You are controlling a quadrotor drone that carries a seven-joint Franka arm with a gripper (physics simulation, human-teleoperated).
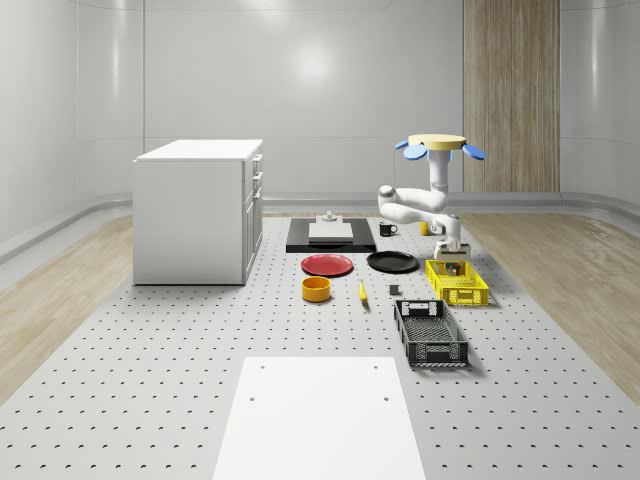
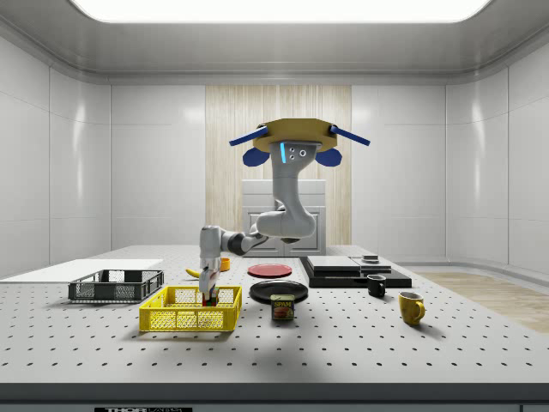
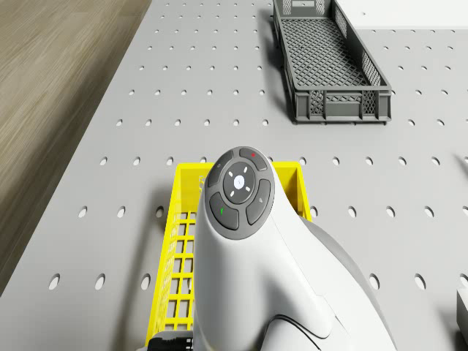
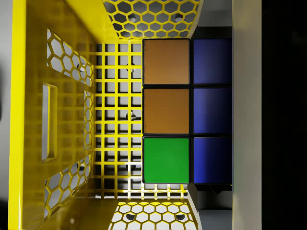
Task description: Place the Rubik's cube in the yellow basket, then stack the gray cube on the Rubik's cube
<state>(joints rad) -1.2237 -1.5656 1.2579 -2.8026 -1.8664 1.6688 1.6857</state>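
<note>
Two baskets are picked out in the whole-scene view: the yellow basket (image 1: 457, 282) and, nearer the camera, a dark basket (image 1: 431, 333), both on the perforated counter (image 1: 150, 380). The drone (image 1: 437, 146) is seen hovering behind the yellow basket, and the tool (image 1: 452, 262) is lowered over that basket's far end.

From the side view, the drone (image 2: 298, 136) is held well above the counter (image 2: 343, 343) with the arm bent down and toward the side view's left. The tool (image 2: 208, 298) is held over the yellow basket (image 2: 191, 309), above its rim. A gray cube cannot be made out for certain among the items on the counter.

On the drone view, the arm's wrist is placed squarely above the yellow basket (image 3: 175, 248), with the dark basket (image 3: 329, 66) well apart.

At the wrist view, the Rubik's cube (image 4: 187, 112) is clasped in the tool, its orange, green and blue tiles framed above the mesh floor of the yellow basket (image 4: 53, 120), close to one end wall.

For a clean release, the cube should be eased down until it sits flat on the mesh and kept clear of the walls, so that a level top face is left for the gray cube; only then should the grip be relaxed and the tool lifted straight up.
</note>
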